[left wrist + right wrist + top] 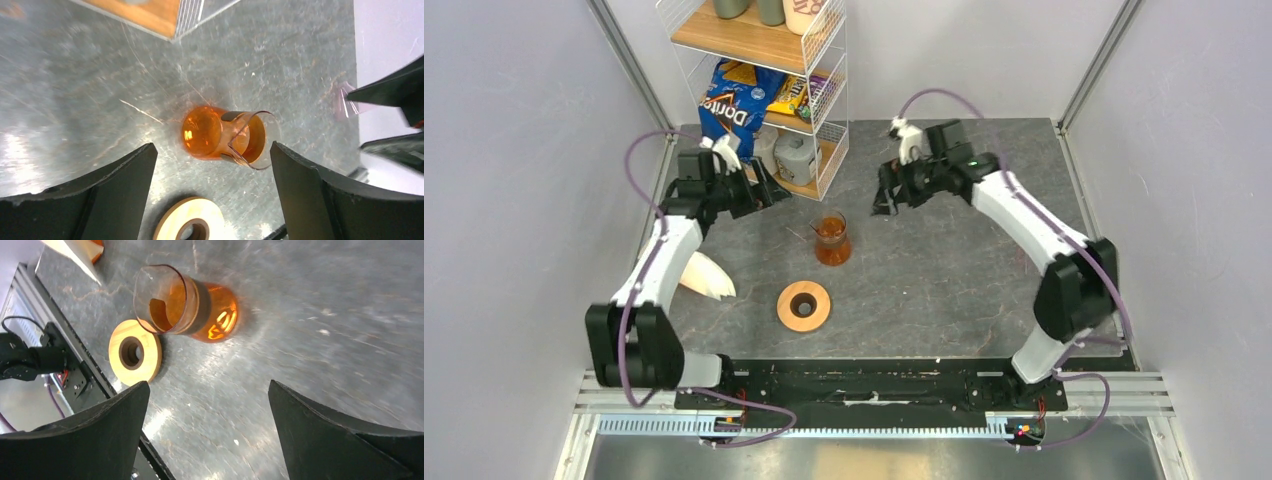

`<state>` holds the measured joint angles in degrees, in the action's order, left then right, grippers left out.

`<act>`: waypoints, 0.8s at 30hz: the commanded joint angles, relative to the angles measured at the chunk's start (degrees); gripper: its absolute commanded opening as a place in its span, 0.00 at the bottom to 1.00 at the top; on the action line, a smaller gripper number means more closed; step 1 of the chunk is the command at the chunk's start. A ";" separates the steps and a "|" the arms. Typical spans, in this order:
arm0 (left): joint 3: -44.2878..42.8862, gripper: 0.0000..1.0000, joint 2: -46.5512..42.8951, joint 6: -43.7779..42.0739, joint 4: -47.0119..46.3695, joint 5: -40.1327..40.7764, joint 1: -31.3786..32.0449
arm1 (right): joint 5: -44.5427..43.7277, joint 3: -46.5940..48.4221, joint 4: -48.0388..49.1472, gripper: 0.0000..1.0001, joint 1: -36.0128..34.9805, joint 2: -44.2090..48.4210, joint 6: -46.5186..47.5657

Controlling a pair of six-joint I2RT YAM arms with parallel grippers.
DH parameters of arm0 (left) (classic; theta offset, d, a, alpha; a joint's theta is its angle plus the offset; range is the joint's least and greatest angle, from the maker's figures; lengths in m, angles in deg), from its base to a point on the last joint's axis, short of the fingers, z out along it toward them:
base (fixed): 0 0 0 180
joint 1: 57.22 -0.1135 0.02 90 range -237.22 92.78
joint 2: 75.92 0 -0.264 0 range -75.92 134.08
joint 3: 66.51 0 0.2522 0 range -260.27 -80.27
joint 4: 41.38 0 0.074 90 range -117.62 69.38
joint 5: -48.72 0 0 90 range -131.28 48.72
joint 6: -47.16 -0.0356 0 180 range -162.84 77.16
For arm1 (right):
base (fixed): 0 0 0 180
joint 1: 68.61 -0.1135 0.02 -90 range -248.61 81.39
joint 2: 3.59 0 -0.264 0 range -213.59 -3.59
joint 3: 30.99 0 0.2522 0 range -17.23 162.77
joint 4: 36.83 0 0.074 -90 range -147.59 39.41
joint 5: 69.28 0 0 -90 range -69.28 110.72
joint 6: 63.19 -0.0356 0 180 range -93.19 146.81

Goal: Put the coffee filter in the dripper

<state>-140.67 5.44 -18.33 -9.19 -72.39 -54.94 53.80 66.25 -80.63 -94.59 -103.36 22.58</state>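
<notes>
The orange-brown dripper (804, 305) stands on the grey table near the front middle, rim up and with nothing inside; it also shows as the dripper (176, 221) and the dripper (150, 359). No single coffee filter shows on its own. A cream-white pile of stacked filters (708, 276) lies left of the dripper, beside the left arm. My left gripper (769, 190) (212, 147) hovers open and empty behind and to the left of the dripper. My right gripper (886, 200) (209, 384) hovers open and empty to the back right.
A glass beaker of amber liquid (832, 240) (210, 132) (210, 315) stands between the two grippers, just behind the dripper. A white wire shelf (769, 95) with snack bags and a jug stands at the back left. Grey walls close in both sides.
</notes>
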 commanded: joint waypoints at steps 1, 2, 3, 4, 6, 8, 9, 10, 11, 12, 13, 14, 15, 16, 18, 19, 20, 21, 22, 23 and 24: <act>-6.48 0.93 -9.12 -12.58 12.12 7.18 -0.53 | -7.71 5.87 -17.27 0.97 2.59 11.94 5.71; -7.01 0.93 -10.07 -14.37 14.51 8.01 -0.54 | -7.64 5.84 -20.10 0.97 3.22 13.63 6.80; -7.38 0.93 -11.26 -15.09 16.63 9.11 -0.57 | -6.01 5.41 -23.29 0.97 4.33 14.94 8.66; -7.67 0.94 -12.47 -16.03 18.64 9.52 -0.53 | -4.54 5.06 -25.59 0.97 5.30 16.54 9.45; -7.27 0.94 -14.51 -19.78 22.38 9.08 -0.57 | -2.42 2.72 -27.90 0.97 6.82 19.79 9.04; -7.38 0.94 -14.95 -27.83 28.05 6.44 -0.53 | -0.69 -0.86 -28.40 0.97 7.79 22.75 7.73; -7.83 0.94 -14.17 -31.37 30.30 4.81 -0.53 | 0.18 -2.43 -28.47 0.97 8.10 23.84 7.31; -8.48 0.94 -12.83 -33.42 33.38 3.02 -0.53 | 0.73 -3.98 -28.45 0.97 8.30 24.40 6.82; -9.56 0.95 -10.68 -35.90 36.65 -0.13 -0.53 | 1.48 -5.20 -28.58 0.97 8.46 24.75 6.67; -10.54 0.95 -8.62 -37.88 39.22 -3.51 -0.53 | 2.03 -6.19 -28.58 0.97 8.63 24.91 6.37; -11.88 0.95 -5.88 -39.13 41.91 -5.11 -0.53 | 2.81 -6.82 -28.39 0.97 8.79 25.04 6.19; -13.04 0.95 -3.46 -41.04 43.85 -6.54 -0.60 | 3.40 -7.30 -27.95 0.97 8.88 25.17 6.25; -13.41 0.96 -1.87 -42.66 45.37 -7.40 -0.53 | 3.56 -7.49 -27.71 0.97 8.98 25.36 6.40; -13.43 0.98 -0.31 -44.74 46.66 -8.15 -0.53 | 3.57 -7.49 -27.63 0.97 9.06 25.37 6.55; -12.22 1.00 1.71 -45.42 46.81 -9.19 -0.53 | 3.64 -7.28 -27.99 0.97 9.23 25.28 7.41; -11.54 1.00 2.94 -47.16 47.28 -9.98 -0.55 | 3.66 -7.20 -28.17 0.97 9.32 25.23 7.76; -11.22 1.00 4.65 -50.67 48.55 -11.32 -0.53 | 3.72 -7.15 -28.39 0.97 9.29 25.19 7.95; -11.02 1.00 6.12 -54.18 50.36 -13.29 -0.53 | 3.75 -6.99 -28.57 0.97 9.28 25.23 8.10; -10.66 1.00 7.84 -57.60 51.65 -15.31 -0.53 | 4.04 -6.93 -28.75 0.97 9.34 25.10 8.32; -10.29 1.00 9.30 -58.34 51.43 -15.54 -0.44 | 4.33 -6.84 -28.99 0.97 9.37 25.13 8.57; -10.01 0.98 11.32 -59.15 51.35 -15.91 -0.56 | 4.60 -6.83 -29.17 0.97 9.37 25.17 8.74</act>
<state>-151.64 11.98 -65.30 37.11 -81.16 -55.53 55.99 58.16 -108.83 -85.56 -78.77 29.86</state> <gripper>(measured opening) 0.994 0.968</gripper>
